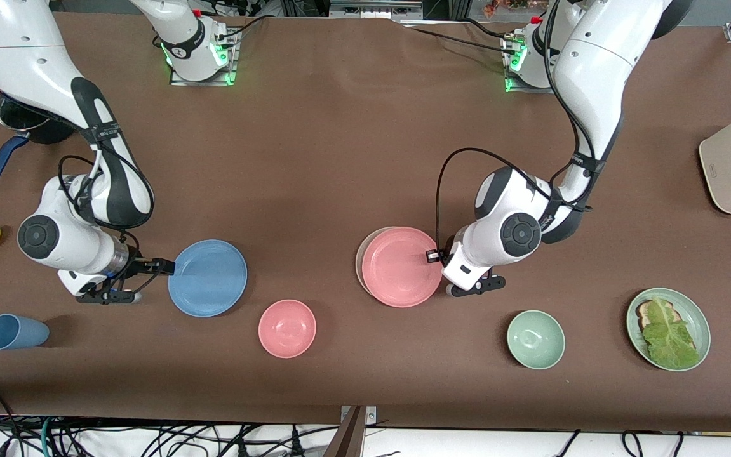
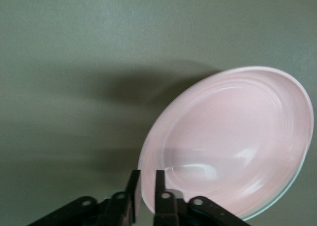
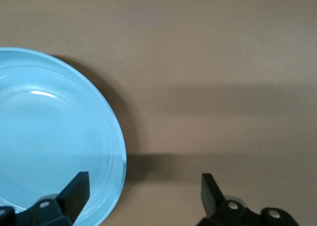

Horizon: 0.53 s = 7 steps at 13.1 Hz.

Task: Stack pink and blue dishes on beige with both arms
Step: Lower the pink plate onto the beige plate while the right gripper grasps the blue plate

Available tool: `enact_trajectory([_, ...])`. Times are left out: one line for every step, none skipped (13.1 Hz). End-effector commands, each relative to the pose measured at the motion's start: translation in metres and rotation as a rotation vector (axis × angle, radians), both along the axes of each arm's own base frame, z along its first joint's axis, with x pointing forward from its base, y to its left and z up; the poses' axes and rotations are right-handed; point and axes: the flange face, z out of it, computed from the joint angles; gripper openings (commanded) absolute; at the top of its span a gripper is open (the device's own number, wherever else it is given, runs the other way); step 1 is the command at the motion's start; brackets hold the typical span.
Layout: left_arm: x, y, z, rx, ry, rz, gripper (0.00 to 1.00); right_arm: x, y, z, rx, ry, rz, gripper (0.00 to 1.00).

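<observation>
Straddling the pink plate's (image 2: pixel 233 141) rim, the left gripper (image 2: pixel 145 186) has its fingers close either side of it, though whether they pinch or have just let go I cannot tell. That plate lies on the beige plate (image 1: pixel 361 257), set a little off toward the left arm's end. The right gripper (image 3: pixel 143 191) is spread wide at the blue plate's (image 1: pixel 207 277) edge, one finger over the rim. Risks, I judge: the pink plate dragging farther off as the left gripper leaves; the blue rim slipping from a shallow bite. One pink, one blue, one beige plate; two grippers.
</observation>
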Motion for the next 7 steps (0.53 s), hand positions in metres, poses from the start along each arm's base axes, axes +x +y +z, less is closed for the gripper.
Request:
enact_trajectory([0.010, 0.003, 0.013, 0.008, -0.024, 0.018, 1.00, 0.000, 0.002, 0.000, 0.002, -0.006, 0.005, 0.96])
enact_trajectory([0.015, 0.013, 0.023, 0.013, -0.039, 0.029, 1.00, 0.001, 0.001, -0.004, 0.002, -0.009, 0.005, 0.96])
enact_trajectory([0.018, 0.025, 0.031, 0.028, -0.047, 0.033, 1.00, 0.001, 0.001, -0.007, 0.002, -0.012, 0.004, 0.96])
enact_trajectory([0.019, 0.034, 0.037, 0.055, -0.041, 0.023, 1.00, 0.002, 0.002, -0.012, 0.004, -0.014, 0.003, 0.96])
enact_trajectory([0.022, 0.047, 0.040, 0.077, -0.038, 0.020, 1.00, 0.003, 0.002, -0.017, 0.005, -0.023, 0.001, 0.96])
enact_trajectory([0.023, 0.060, 0.041, 0.087, -0.030, 0.032, 1.00, 0.003, 0.003, -0.023, 0.008, -0.031, -0.003, 0.95])
enact_trajectory([0.025, 0.075, 0.040, 0.100, -0.005, 0.044, 1.00, 0.004, 0.004, -0.028, 0.009, -0.034, -0.001, 0.93])
